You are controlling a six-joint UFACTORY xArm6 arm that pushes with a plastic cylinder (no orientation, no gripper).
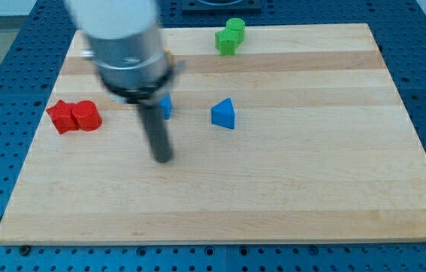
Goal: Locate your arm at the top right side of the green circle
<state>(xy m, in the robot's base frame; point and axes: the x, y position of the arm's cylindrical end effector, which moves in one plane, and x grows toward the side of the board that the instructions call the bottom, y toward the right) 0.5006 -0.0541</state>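
Two green blocks sit touching at the view's top of the wooden board: a round green circle (235,27) and a green block (226,41) just below-left of it. My tip (163,158) rests on the board at centre-left, far below and left of the green pair. A blue triangle (223,114) lies to the right of my rod. A second blue block (166,106) is partly hidden behind the rod.
Two red blocks (74,115) sit touching near the board's left edge. The arm's large silver and black body (126,49) covers the top-left part of the board. A small orange bit shows at its right side (168,54).
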